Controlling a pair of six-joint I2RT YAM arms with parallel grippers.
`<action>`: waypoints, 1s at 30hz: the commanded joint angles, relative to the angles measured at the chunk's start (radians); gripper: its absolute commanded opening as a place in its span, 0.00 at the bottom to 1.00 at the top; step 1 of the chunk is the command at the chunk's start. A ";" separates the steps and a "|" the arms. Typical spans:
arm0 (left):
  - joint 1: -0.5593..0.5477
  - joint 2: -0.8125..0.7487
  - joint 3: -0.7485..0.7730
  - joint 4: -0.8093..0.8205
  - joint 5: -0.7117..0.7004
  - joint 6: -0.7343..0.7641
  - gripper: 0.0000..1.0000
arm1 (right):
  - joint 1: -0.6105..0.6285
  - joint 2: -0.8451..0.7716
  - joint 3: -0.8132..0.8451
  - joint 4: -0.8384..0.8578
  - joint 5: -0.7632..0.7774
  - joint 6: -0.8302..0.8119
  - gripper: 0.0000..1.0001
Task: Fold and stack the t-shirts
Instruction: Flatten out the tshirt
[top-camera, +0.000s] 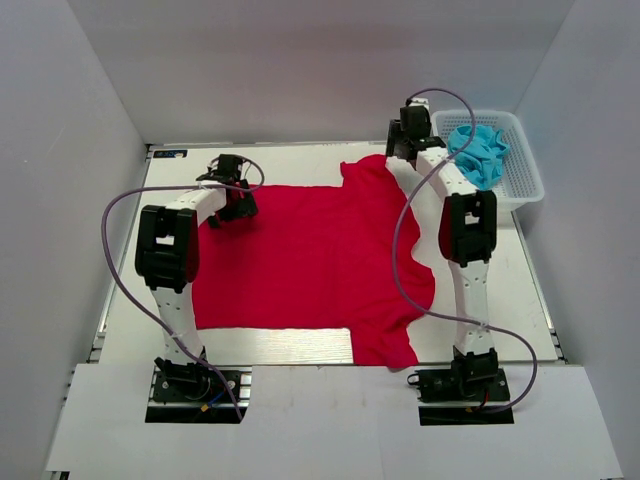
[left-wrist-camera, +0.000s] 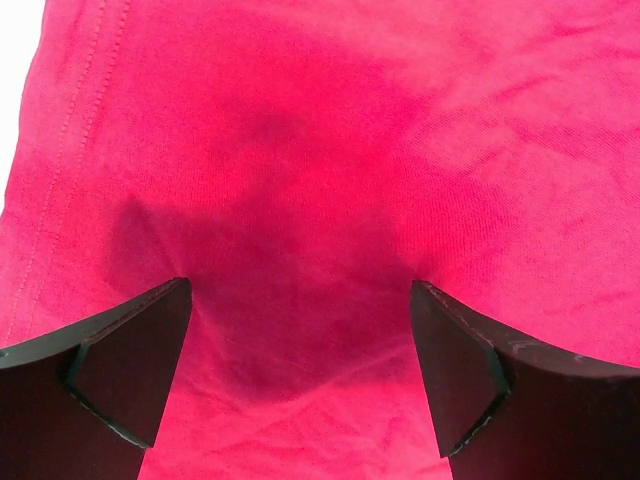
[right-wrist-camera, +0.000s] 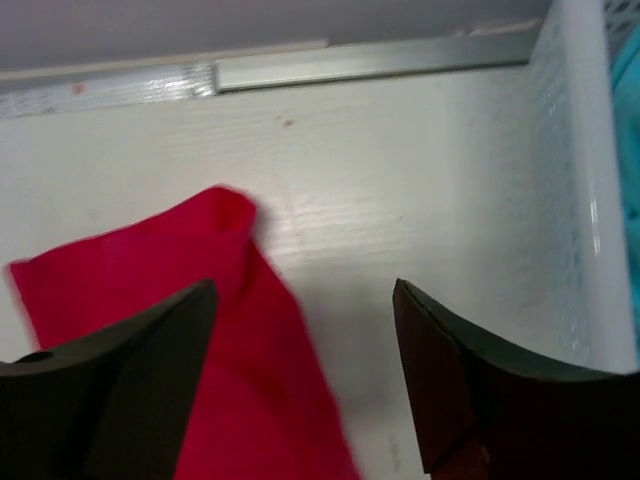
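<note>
T-shirts are handled 1 at a time. The left gripper (left-wrist-camera: 300, 360), jaws apart and empty, hangs over the red shirt (top-camera: 310, 265) near its 9 o'clock hem. The right gripper (right-wrist-camera: 305, 375), also apart, hovers at a sleeve tip by 1 o'clock. The blue shirt (top-camera: 480, 152) lies bunched in the basket (top-camera: 525, 175). Both edges should be pinched fully before folding.
</note>
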 joint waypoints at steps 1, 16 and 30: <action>-0.007 -0.015 0.041 -0.031 0.031 0.019 1.00 | 0.047 -0.213 -0.100 0.057 -0.156 -0.006 0.79; -0.007 -0.283 -0.136 -0.137 0.009 -0.075 1.00 | 0.156 -0.756 -0.985 -0.200 -0.294 0.332 0.90; 0.011 -0.284 -0.280 0.003 0.018 -0.098 1.00 | 0.093 -0.631 -1.044 -0.157 -0.172 0.368 0.90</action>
